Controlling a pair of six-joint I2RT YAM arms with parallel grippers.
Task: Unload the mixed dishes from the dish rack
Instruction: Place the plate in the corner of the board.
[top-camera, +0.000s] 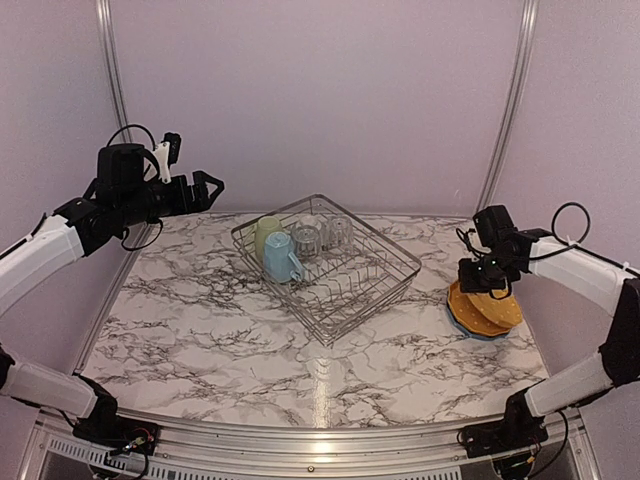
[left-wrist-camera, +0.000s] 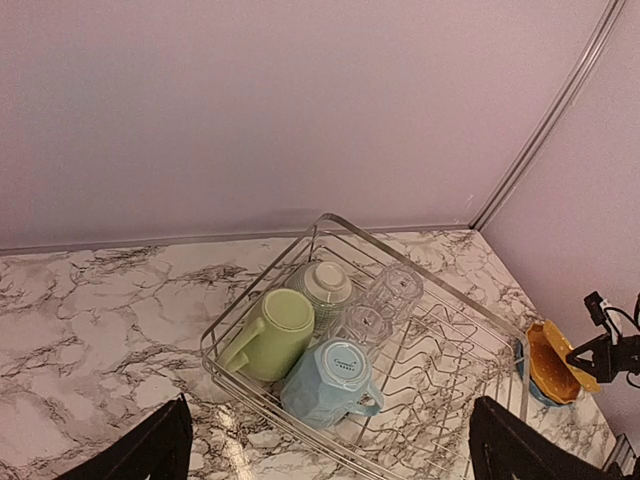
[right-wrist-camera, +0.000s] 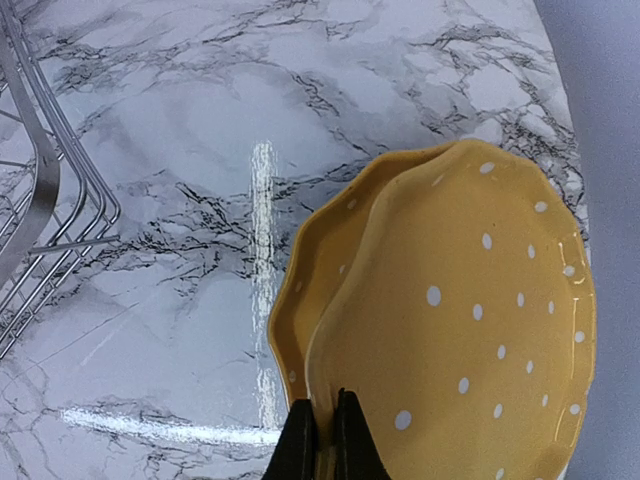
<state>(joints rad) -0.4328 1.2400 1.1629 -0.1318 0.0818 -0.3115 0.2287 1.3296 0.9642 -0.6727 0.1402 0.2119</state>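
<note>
Two plates are carrying the risk here: the upper yellow-orange white-dotted plate (right-wrist-camera: 470, 330) is held tilted over the lower yellow-orange scalloped plate (right-wrist-camera: 305, 275). The lower one is resting on a blue plate (top-camera: 476, 333) on the white marble-patterned table (top-camera: 200, 330), near the right side of the square silver wire dish rack (top-camera: 375, 304). Your right gripper (right-wrist-camera: 322, 432) is pinching the near rim of the upper plate, its fingers pressed together on a thin edge. If you are pulling back before letting go, you are likely dragging that plate off the stack, which is sitting close to the table's right edge. If you are releasing while the plate is tilted, it may slide sideways rather than settle flat; it is not yet fully seated. Inside the rack, the light blue ribbed mug (left-wrist-camera: 335, 380), the pale green cup (left-wrist-camera: 275, 335), the pale green ribbed bowl (left-wrist-camera: 322, 283) and the clear faceted glass (left-wrist-camera: 395, 290) are crowding its far-left part, touching or nearly so. Reaching for one is risking a knock to its neighbour, and the glass looks the likeliest to tip or slip. Your left gripper (top-camera: 210, 190) is hovering high over the table's far left, claw spread wide and holding nothing, well apart from the rack. Bringing both arms over the rack together is inviting a clash.
</note>
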